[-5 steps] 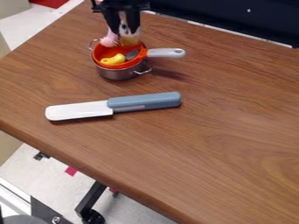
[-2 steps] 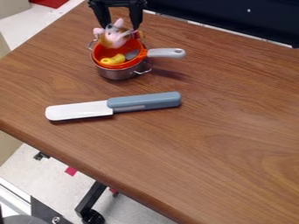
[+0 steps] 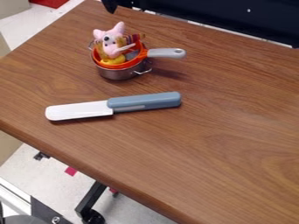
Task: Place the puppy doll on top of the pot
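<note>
Because the puppy doll (image 3: 112,43) sits in the orange pan (image 3: 121,67) nested in the metal pot (image 3: 118,75), placement appears complete. The gripper (image 3: 109,5) is at the upper-left top edge, state indeterminate; the doll lies below it, so retract upward.

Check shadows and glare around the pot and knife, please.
Camera view: a soft shadow lies on the table below the pan handle; a thin dark one edges the knife's lower side; the pot's side loop catches light; no glare hides the doll.
</note>
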You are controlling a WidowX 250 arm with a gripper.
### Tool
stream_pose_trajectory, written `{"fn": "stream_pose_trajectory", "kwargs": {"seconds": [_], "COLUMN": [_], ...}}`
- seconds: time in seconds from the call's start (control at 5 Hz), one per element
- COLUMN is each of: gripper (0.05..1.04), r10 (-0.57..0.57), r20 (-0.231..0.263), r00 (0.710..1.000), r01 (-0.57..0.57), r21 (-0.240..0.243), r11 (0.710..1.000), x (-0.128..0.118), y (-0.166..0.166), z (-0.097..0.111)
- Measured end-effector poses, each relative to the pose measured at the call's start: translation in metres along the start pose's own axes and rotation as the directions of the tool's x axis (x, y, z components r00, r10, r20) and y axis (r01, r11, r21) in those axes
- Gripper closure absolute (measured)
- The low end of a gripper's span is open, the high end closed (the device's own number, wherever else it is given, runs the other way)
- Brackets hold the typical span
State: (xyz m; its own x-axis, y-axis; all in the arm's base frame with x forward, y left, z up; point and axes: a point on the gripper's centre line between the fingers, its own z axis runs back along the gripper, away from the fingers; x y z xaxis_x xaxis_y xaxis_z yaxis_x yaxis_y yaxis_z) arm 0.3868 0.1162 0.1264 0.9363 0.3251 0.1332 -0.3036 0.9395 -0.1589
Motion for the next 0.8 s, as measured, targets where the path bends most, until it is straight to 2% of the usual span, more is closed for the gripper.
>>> {"fn": "stream_pose_trajectory", "kwargs": {"seconds": [0.2,0.4,0.6,0.8], "gripper": [0.083,0.083,0.083,0.083], "r10": [-0.009,-0.078,-0.169,-0.193], "r20": [-0.021,-0.085,-0.070,-0.055], "r00": [1.000,0.993,0.983,0.980], "r01": [0.009,0.078,0.171,0.195], "r21": [0.001,-0.006,0.026,0.033], "r11": [1.000,0.997,0.985,0.980], "x": [-0.003,-0.015,-0.030,-0.040], "y": [-0.013,-0.041,-0.077,-0.109], "z": [-0.002,-0.006,-0.001,-0.009]}}
